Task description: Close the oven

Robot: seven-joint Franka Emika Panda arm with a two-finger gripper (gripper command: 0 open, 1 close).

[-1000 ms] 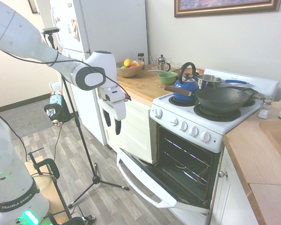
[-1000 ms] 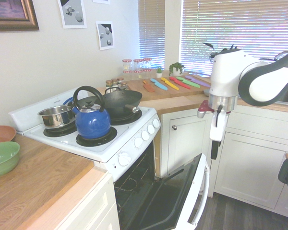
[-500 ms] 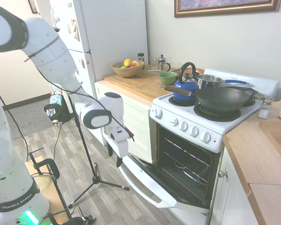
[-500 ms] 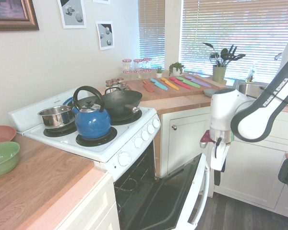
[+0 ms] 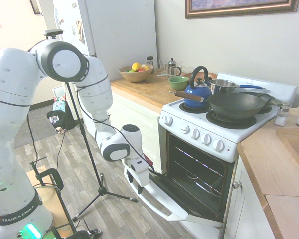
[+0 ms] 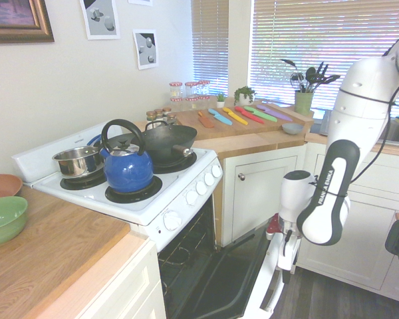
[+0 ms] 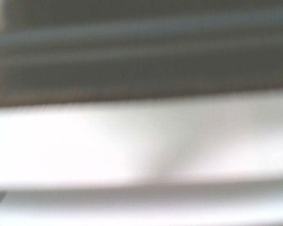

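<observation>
Oven (image 5: 204, 149) at right of centre in the first exterior frame, its drop-down door (image 5: 174, 191) hanging open toward the lower middle and the dark racks exposed; we see the white arm folded low so that its tool (image 5: 139, 175) sits at the door's near corner, beside the long bar handle (image 5: 144, 199), a placing we judge suited to pushing the panel up from its outer edge. From the opposite side, the tool (image 6: 287, 256) appears at lower right, right by the door's edge (image 6: 269, 279); its fingers are spread. The wrist picture is only a blur of white and dark bands. A blue kettle (image 5: 197, 92) and a wok (image 5: 236, 105) sit on the burners, above the door's swing, so we judge they will not hinder the closing
</observation>
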